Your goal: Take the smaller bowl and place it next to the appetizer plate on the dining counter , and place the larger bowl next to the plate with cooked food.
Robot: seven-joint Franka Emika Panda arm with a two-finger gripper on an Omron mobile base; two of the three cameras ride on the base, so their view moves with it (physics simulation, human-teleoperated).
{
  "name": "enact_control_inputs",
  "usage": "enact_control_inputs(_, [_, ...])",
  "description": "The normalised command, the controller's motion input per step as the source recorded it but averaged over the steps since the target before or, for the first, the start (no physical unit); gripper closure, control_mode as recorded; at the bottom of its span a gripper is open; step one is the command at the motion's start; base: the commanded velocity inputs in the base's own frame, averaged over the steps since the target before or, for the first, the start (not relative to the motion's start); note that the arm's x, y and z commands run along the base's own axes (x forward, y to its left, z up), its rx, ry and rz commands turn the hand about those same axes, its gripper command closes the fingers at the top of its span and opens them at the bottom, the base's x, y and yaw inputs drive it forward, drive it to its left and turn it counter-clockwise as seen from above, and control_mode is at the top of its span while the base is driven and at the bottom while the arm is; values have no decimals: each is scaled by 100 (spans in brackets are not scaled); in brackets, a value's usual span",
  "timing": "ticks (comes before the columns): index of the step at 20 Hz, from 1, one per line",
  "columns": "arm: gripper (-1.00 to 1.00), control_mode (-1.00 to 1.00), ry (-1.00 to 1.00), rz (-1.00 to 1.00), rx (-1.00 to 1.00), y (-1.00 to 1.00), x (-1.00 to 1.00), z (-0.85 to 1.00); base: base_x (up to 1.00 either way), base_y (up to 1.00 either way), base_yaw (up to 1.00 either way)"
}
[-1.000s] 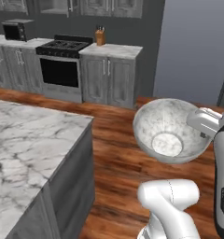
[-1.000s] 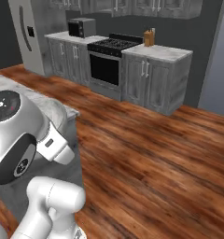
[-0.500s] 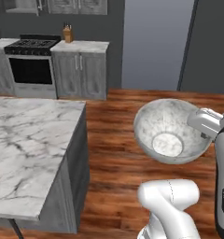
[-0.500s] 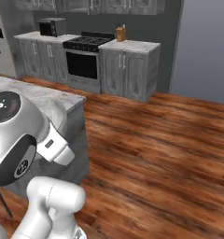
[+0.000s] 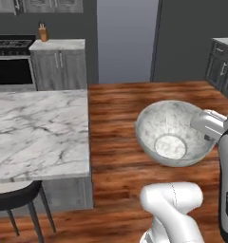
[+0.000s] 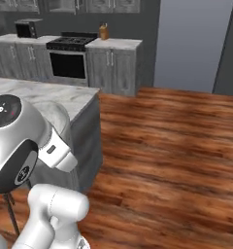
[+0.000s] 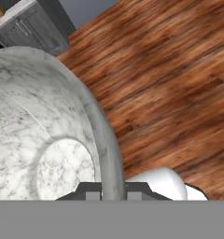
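Observation:
The larger bowl [image 5: 175,133], grey-white speckled stone with a pale inside, hangs tilted in the air over the wooden floor, to the right of the dining counter [image 5: 39,134]. My gripper [image 5: 207,125] is shut on its right rim. In the hand view the rim of the bowl [image 7: 48,121] runs between my gripper's two dark fingertips [image 7: 88,192]. The counter's white, grey-veined marble top [image 6: 54,96] is bare where it shows. The smaller bowl, the appetizer plate and the plate with cooked food are out of view.
A dark stool [image 5: 12,201] stands at the counter's near edge. Against the back wall are grey cabinets [image 5: 59,66], a black stove [image 6: 69,61], a microwave [image 6: 27,28] and a knife block [image 5: 42,33]. More dark cabinets [image 5: 224,66] stand at the right. Wooden floor [image 6: 172,146] stretches beyond the counter.
The whole scene has slid left in both base views, so the base has moved; the dining counter's corner now lies farther away. The larger bowl stays in my shut gripper, in the same place.

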Motion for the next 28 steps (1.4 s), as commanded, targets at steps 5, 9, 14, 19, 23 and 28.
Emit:
enact_control_inputs(5, [100, 100, 0, 0, 0, 0, 0, 0, -76, 100, -41])
enact_control_inputs(9, [100, 100, 0, 0, 0, 0, 0, 0, -52, 100, -38])
enact_control_inputs(14, [100, 100, 0, 0, 0, 0, 0, 0, -6, 100, -31])
enact_control_inputs(19, [100, 100, 0, 0, 0, 0, 0, 0, 2, 100, -26])
enact_control_inputs(23, [100, 100, 0, 0, 0, 0, 0, 0, 0, 100, -22])
enact_control_inputs(28, [100, 100, 0, 0, 0, 0, 0, 0, 3, 100, -16])
